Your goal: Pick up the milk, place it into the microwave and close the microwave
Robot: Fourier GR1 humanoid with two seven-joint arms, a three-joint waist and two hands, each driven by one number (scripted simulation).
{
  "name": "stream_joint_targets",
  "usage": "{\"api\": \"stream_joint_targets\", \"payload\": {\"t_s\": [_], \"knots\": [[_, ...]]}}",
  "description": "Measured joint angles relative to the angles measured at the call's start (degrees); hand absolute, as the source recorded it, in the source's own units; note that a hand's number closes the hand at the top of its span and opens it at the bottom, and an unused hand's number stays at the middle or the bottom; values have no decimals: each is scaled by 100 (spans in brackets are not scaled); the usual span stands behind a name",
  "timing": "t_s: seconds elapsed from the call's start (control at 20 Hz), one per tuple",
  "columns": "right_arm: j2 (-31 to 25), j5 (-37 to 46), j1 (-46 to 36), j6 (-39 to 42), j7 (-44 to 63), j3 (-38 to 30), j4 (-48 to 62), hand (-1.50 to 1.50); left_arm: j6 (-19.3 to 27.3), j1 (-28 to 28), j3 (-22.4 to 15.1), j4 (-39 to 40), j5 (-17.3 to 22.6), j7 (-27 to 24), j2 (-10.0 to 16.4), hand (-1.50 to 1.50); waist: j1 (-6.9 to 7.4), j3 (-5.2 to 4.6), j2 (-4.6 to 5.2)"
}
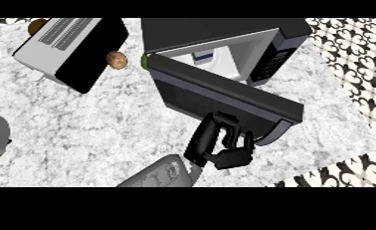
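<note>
The microwave (286,42) stands at the back right of the counter, its door (220,92) swung partway out toward me. Inside the lit cavity a white milk carton (203,57) with a blue label stands upright, its lower half hidden behind the door's top edge. My left hand (219,147) is at the door's outer face near its free end. Its fingers reach up against the door panel and hold nothing. The grey forearm (158,175) comes in from the lower edge. My right hand is not seen.
A white and black toaster oven (66,50) lies at the back left. A brown round item (116,59) sits beside it, another (37,25) behind it. A small green thing (144,61) shows at the door's hinge. The counter ends at the right, by patterned floor (345,50).
</note>
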Motion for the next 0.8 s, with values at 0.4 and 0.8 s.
{"api": "stream_joint_targets", "payload": {"t_s": [0.4,0.8], "knots": [[-345,-354,-143,158,285,-85,-166,-150,118,-657,379,477,750,-152,-9,150,-212,10,89],[-637,-684,-359,272,482,-227,-155,-150,43,-1261,790,952,1377,-450,-9,150,-348,14,187]]}}
